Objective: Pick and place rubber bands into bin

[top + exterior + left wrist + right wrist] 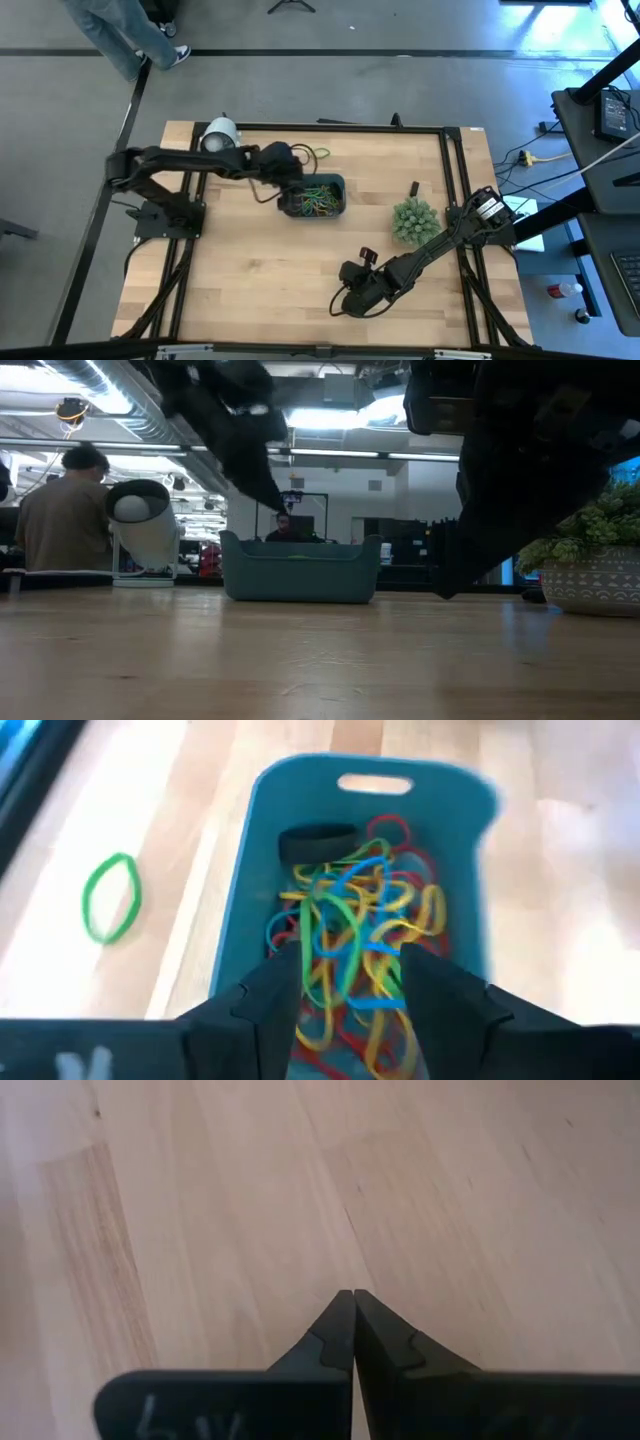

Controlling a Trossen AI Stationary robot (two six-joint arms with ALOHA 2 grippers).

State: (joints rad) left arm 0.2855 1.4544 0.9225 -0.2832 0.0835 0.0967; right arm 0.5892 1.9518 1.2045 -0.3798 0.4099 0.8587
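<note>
Many thin elastic rubber bands [313, 199], green, yellow, red and blue, lie tangled in the shallow blue-teal plastic bin [338, 184] you see from above on the wooden table [250, 280], with the left gripper [291, 192] over its left end, the right gripper [345, 303] low near the front edge, and a spiky green plant ball [413, 220] to the bin's right. At table height, your bin [300, 572] stands beside a white dome-shaped object [145, 535]. Your left wrist view shows the fingers [265, 1005] spread above the heap [350, 940] with one green band [110, 898] loose on the wood outside, while your right wrist view shows the right gripper [353, 1302] pressed together over bare wood.
</note>
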